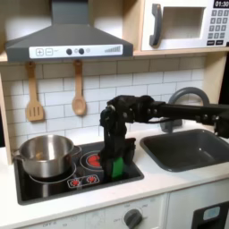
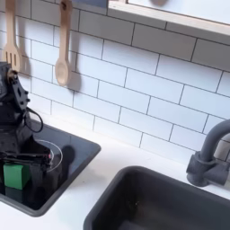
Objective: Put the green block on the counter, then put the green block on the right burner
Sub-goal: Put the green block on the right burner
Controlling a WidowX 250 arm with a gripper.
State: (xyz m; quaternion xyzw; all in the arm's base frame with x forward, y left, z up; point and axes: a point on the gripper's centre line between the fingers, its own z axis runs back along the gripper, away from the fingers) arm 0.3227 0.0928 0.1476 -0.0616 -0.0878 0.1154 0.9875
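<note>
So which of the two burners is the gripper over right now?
The free burner at the first exterior view's right, where the gripper is releasing the green block; the steel pot covers the other.

My matt black pincer [image 1: 114, 167] is releasing the smooth, plastic-looking green block [image 1: 116, 169] over the glossy black hob [image 1: 54, 186], while the polished metal pot [image 1: 46, 154] is gleaming, the wooden spoon [image 1: 79, 89] is looking matt, and the pale table [image 1: 170, 179] is showing smooth.
</note>
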